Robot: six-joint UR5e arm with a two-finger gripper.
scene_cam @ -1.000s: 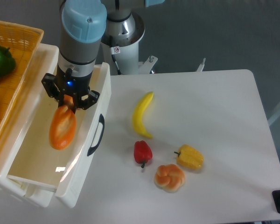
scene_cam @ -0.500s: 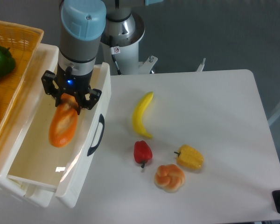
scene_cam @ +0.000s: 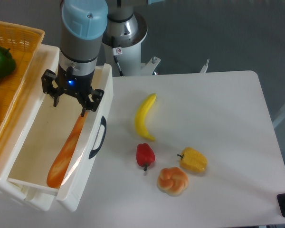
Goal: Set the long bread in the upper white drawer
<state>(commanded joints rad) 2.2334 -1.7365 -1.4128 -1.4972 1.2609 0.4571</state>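
The long bread (scene_cam: 66, 151), slim and orange-brown, lies slanted inside the upper white drawer (scene_cam: 38, 137), leaning against the drawer's right wall with its lower end near the front corner. The drawer is pulled out, and a dark curved handle (scene_cam: 98, 137) shows on its front. My gripper (scene_cam: 69, 101) hangs over the drawer's back part, just above the bread's upper end. Its fingers stand spread and hold nothing.
An orange woven basket (scene_cam: 19, 47) with a green vegetable (scene_cam: 0, 61) sits left of the drawer. On the table lie a yellow banana (scene_cam: 145, 116), a red pepper (scene_cam: 145, 155), a yellow pepper (scene_cam: 193, 160) and a knotted bun (scene_cam: 172, 180).
The bread was held end-on in the gripper over the drawer. It has dropped out of the fingers and now lies lengthwise in the drawer. The fingers have spread apart.
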